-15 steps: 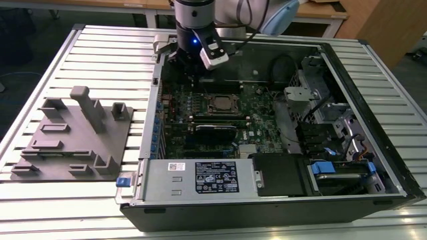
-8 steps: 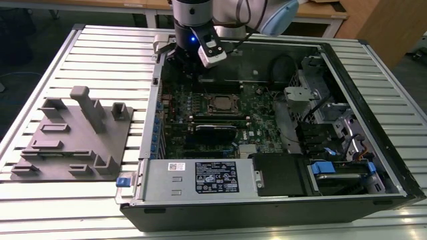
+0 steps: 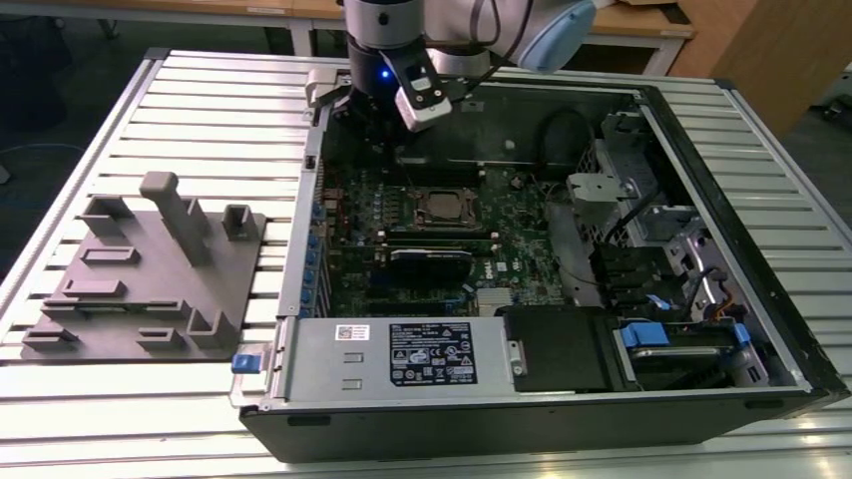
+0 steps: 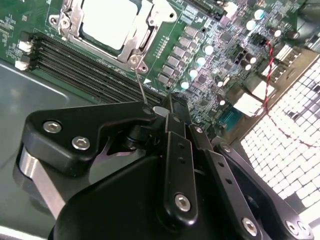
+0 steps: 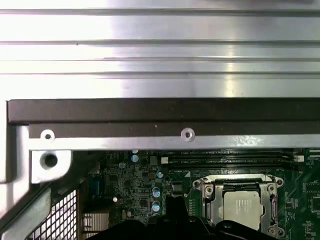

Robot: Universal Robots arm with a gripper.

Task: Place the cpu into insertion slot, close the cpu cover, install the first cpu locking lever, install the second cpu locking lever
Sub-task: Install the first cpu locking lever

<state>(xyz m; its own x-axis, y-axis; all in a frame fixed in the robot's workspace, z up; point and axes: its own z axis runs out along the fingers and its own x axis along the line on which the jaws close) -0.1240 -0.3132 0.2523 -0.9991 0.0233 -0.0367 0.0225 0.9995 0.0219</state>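
Observation:
The cpu (image 3: 444,207) (image 4: 107,20) (image 5: 242,207) lies with its silver top up in the insertion slot (image 3: 446,222) on the green board. The cpu cover (image 4: 137,40) (image 5: 239,181) is down around it as a silvery frame. A thin wire locking lever (image 4: 140,82) rises from the socket's corner up to my fingertips; I cannot tell whether it is gripped. My gripper (image 3: 389,125) (image 4: 162,106) (image 5: 172,201) hangs above the board beside the socket, near the case's far wall in the exterior view, fingers drawn together.
The open computer case's far wall (image 5: 160,112) stands close to the gripper. Long black memory slots (image 4: 85,65) run beside the socket. A black card (image 3: 429,257), the power supply (image 3: 399,354) and drive cages (image 3: 639,200) fill the case. A grey fixture plate (image 3: 147,269) lies on the exterior view's left.

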